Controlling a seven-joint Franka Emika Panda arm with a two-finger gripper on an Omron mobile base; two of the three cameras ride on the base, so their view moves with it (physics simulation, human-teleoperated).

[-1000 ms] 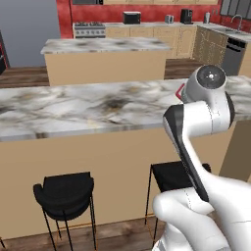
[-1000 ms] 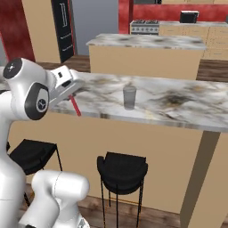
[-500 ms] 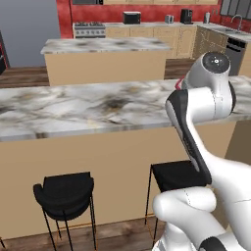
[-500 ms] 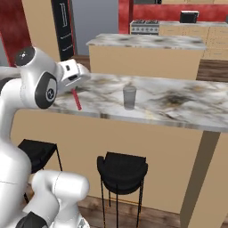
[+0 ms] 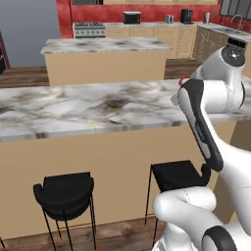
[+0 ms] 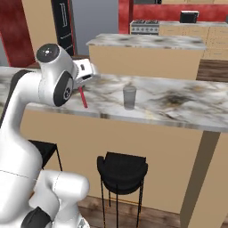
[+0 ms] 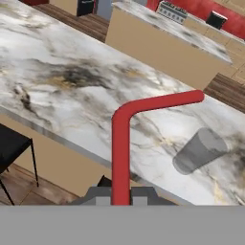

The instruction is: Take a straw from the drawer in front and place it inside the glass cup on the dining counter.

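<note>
Now the arm has swung higher over the marble counter (image 6: 187, 111), its fingers (image 7: 120, 195) pinching the red straw (image 7: 122, 143) beside, not yet over, the glass cup (image 6: 129, 97), so delivery looks close.

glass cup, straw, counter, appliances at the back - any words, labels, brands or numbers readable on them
None can be read: no writing on the red straw, the glass cup or the dining counter.
The stove and microwave at the back are too small to show any marking.
</note>
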